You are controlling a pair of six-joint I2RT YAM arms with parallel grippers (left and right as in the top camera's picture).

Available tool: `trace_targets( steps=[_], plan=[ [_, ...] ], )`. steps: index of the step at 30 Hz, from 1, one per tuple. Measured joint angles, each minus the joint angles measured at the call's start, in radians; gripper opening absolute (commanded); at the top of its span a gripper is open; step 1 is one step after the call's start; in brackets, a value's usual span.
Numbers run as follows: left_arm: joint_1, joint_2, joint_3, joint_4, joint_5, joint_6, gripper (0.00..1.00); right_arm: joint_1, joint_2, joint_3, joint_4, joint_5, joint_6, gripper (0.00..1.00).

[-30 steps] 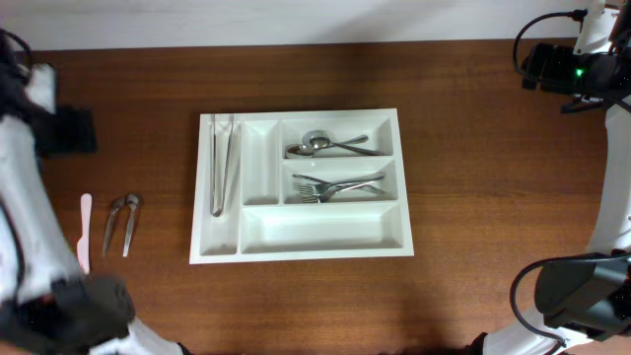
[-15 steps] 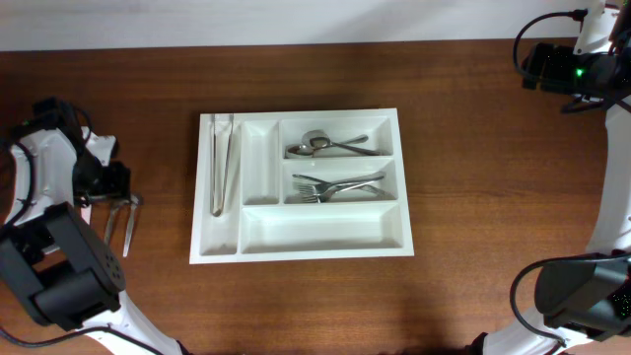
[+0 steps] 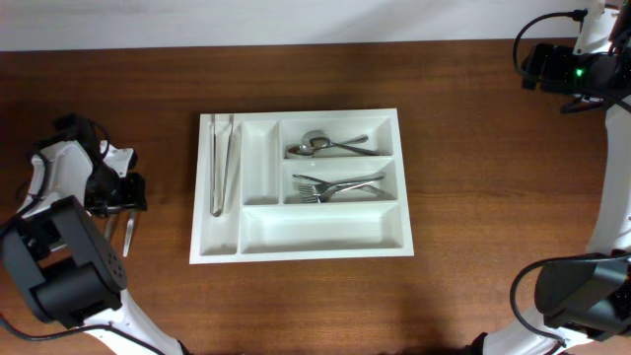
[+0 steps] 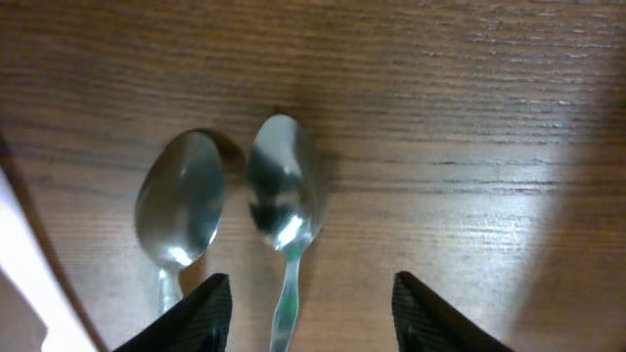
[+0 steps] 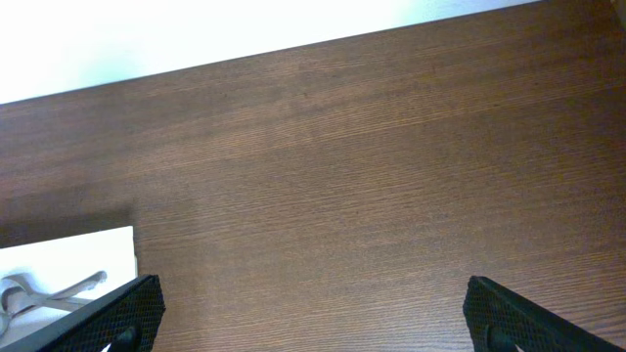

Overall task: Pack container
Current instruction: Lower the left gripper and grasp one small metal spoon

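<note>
The left pincer, half open, hangs over two spoons on the desk; the tray lies apart to its right.

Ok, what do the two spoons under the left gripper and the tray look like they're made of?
The centred spoon and the spoon beside it: probably polished stainless steel; both bowls show mirror-like reflections and bright glints. The container: apparently moulded white plastic, smooth and fairly matte, with uniform colour, rounded compartment walls and no grain. Plastic is a guess from looks alone.
</note>
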Motion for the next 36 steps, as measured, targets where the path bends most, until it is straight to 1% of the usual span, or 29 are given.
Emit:
trace_targets(
  steps=[3, 5, 8, 9, 12, 16, 17, 20, 27, 31, 36],
  plan=[
    [-0.002, 0.0, -0.019, 0.021, 0.0, 0.0, 0.52, 0.0, 0.0, 0.0, 0.0, 0.0, 0.0, 0.99],
    [-0.002, 0.0, -0.031, 0.031, 0.0, 0.0, 0.49, 0.0, 0.0, 0.0, 0.0, 0.0, 0.0, 0.99],
    [-0.002, 0.0, -0.051, 0.061, 0.0, 0.0, 0.48, 0.0, 0.0, 0.0, 0.0, 0.0, 0.0, 0.99],
    [-0.002, 0.0, -0.059, 0.07, 0.0, 0.0, 0.46, 0.0, 0.0, 0.0, 0.0, 0.0, 0.0, 0.99],
    [-0.002, 0.0, -0.08, 0.087, -0.001, 0.001, 0.34, 0.0, 0.0, 0.0, 0.0, 0.0, 0.0, 0.98],
    [-0.002, 0.0, -0.093, 0.111, 0.0, -0.002, 0.23, 0.0, 0.0, 0.0, 0.0, 0.0, 0.0, 0.99],
    [-0.002, 0.0, -0.095, 0.116, 0.0, 0.0, 0.19, 0.0, 0.0, 0.0, 0.0, 0.0, 0.0, 0.99],
    [-0.002, 0.0, -0.105, 0.134, 0.0, -0.006, 0.02, 0.0, 0.0, 0.0, 0.0, 0.0, 0.0, 0.99],
    [-0.002, 0.0, -0.107, 0.122, 0.0, -0.001, 0.02, 0.0, 0.0, 0.0, 0.0, 0.0, 0.0, 0.99],
    [-0.01, -0.001, -0.065, 0.006, -0.001, -0.015, 0.02, 0.0, 0.0, 0.0, 0.0, 0.0, 0.0, 0.99],
    [-0.058, -0.045, 0.095, -0.143, 0.018, -0.024, 0.02, 0.0, 0.0, 0.0, 0.0, 0.0, 0.0, 0.99]
  ],
)
